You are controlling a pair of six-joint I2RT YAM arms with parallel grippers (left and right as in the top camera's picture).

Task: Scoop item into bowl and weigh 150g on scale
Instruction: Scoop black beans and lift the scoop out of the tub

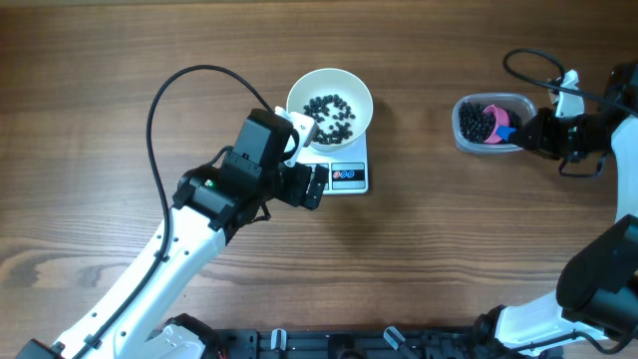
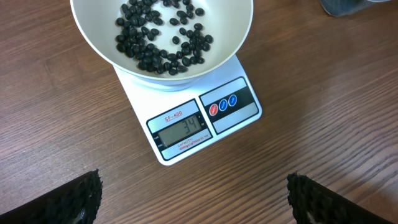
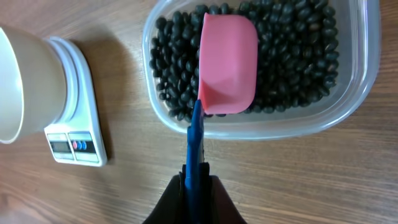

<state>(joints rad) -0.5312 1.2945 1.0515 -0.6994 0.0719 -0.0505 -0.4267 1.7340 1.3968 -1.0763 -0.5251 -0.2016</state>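
Look at the right end effector (image 3: 198, 182), clenched on the blue handle of the pink scoop (image 3: 228, 62), resting on the beans (image 3: 292, 56) in the tub (image 3: 286, 127) on the right of the worktop (image 1: 419, 259). Push the scoop under the beans, tip it up to fill it, then lift slow and flat to spill none. Carry it over to the bowl (image 1: 361, 88) sitting on the scale (image 2: 186, 132) and pour in the middle, not on the rim. Read the little screen: 34 now, a long way from 150, so likely many more scoops to go. Take small scoops near the end to stop right on time. See the left end effector (image 2: 196, 199), released and wide apart, just beside the scale, holding nothing. Count one bowl, one scale, one tub, one scoop, two arms. Find beans in two spots: some in the bowl, a big heap in the tub, too many to count
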